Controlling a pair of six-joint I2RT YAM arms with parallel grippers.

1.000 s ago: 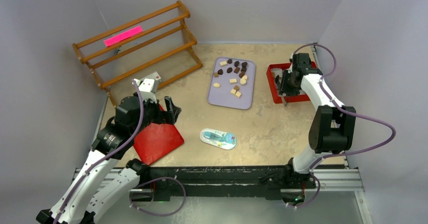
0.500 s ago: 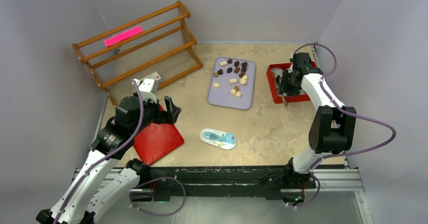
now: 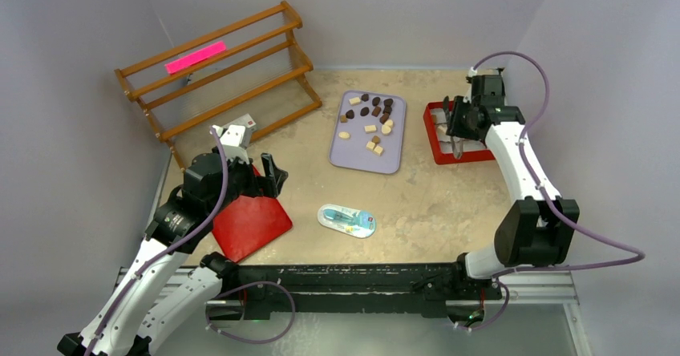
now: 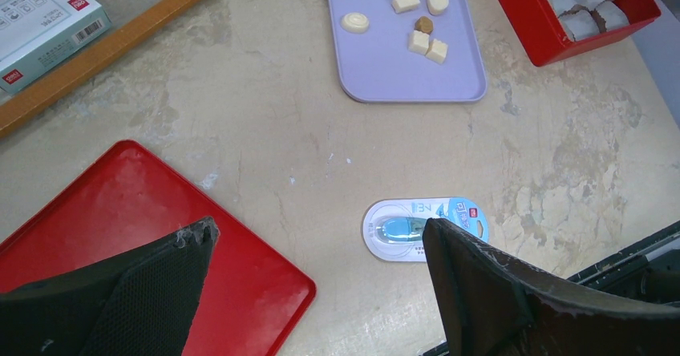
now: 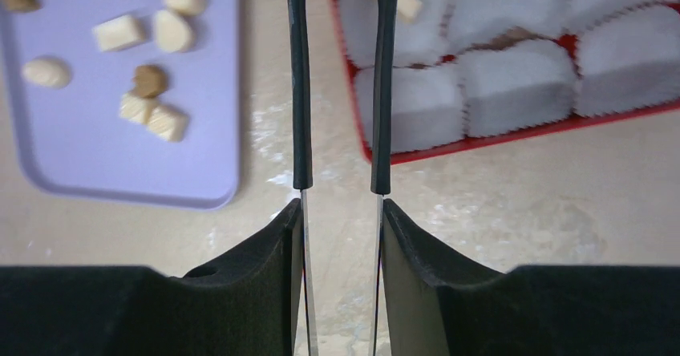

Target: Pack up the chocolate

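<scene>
Lilac tray (image 3: 357, 154): most chocolate (image 3: 375, 111), brown and cream | one cream piece (image 5: 409, 5) in a paper cup (image 5: 429, 35) of red box (image 5: 513, 135) | right fingers (image 5: 265, 276) clamped on tweezers (image 5: 298, 91) | left fingers (image 4: 481, 292) spread wide above red lid (image 4: 120, 204)

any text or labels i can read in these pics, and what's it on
white box: red logo, barcode and print, too small to read
oval blue-and-white packet: blue print, red mark, too blurred to read
pink strip: no text visible
</scene>
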